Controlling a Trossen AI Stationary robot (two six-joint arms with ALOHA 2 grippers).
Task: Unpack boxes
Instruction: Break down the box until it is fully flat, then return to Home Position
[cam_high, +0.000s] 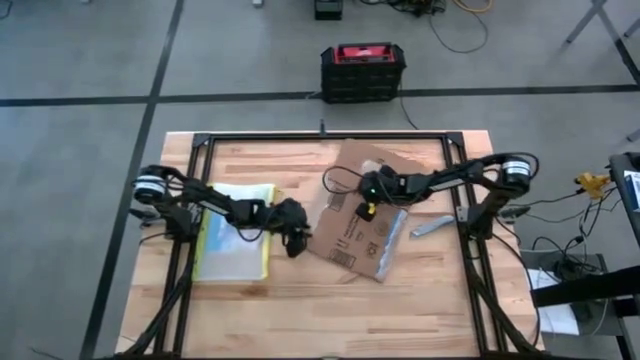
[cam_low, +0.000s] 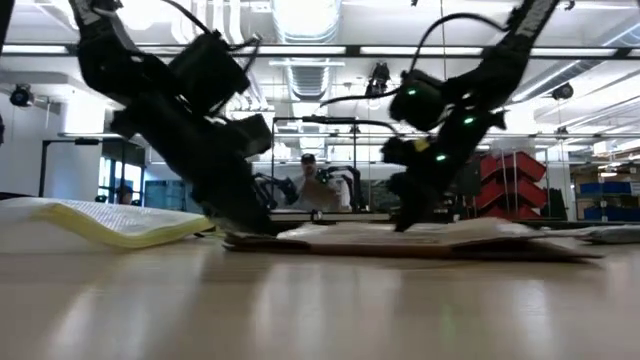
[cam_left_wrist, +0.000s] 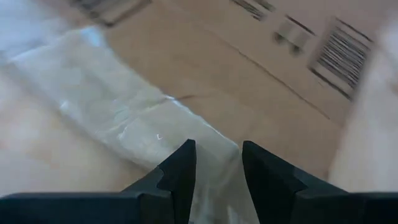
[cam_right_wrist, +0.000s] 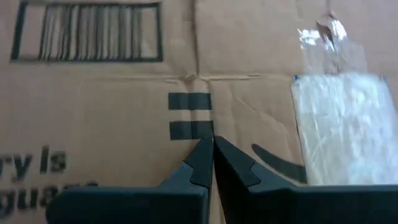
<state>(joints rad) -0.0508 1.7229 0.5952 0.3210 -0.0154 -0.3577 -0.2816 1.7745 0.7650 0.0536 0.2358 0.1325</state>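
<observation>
right tool (cam_right_wrist: 212, 163) closed, on box (cam_high: 358, 225) | flattened brown cardboard, taped

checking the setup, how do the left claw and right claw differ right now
The left claw has its fingers parted, with clear tape between them, at the cardboard box's left edge. The right claw is shut, fingertips together, pressing on the box's printed top face. The left arm reaches over the yellow-edged pouch; the right reaches over bare table. Both are low, at the flattened box.

Overhead, table-level, 2 wrist views (close)
</observation>
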